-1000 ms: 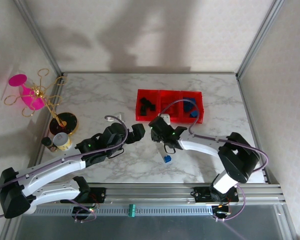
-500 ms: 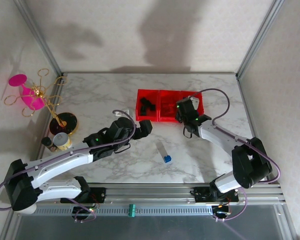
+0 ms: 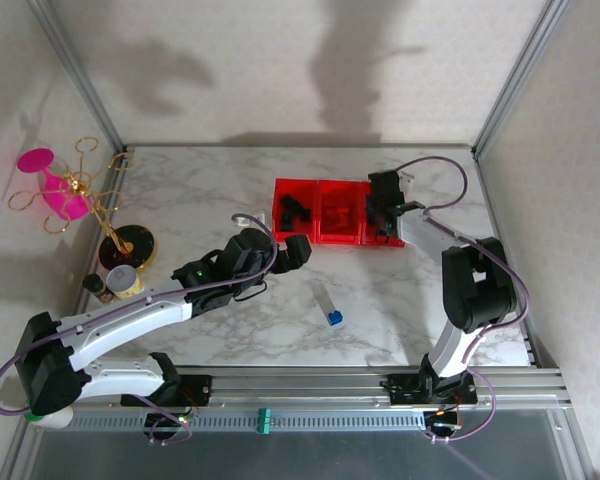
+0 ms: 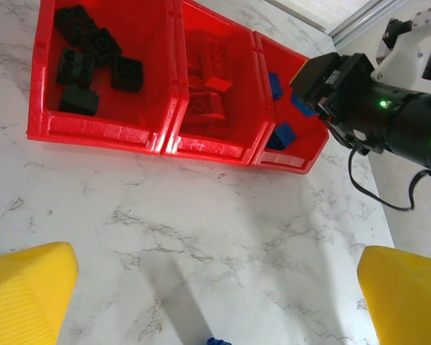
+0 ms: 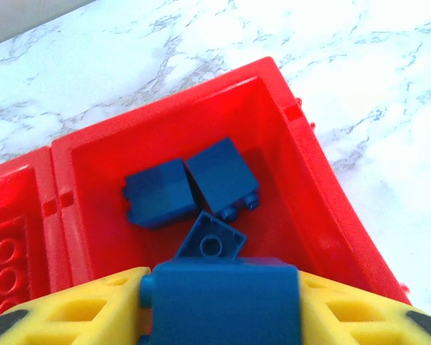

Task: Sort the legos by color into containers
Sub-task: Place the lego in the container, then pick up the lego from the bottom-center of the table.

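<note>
Over the right-hand translucent red plastic bin (image 5: 165,106), right tool (image 5: 219,316) clamps a small blue plastic brick (image 5: 219,291) by its studded face and the face opposite, likely light but slick; left tool (image 4: 215,287) gapes open.

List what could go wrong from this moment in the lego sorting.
1. The right gripper holds a blue brick over the right bin, where three blue bricks already lie. If dropped here, it may bounce off them, perhaps over the divider into the middle bin.
2. The left gripper, open, hangs close to the front left corner of the bin row. A forward move could nudge the row.
</note>
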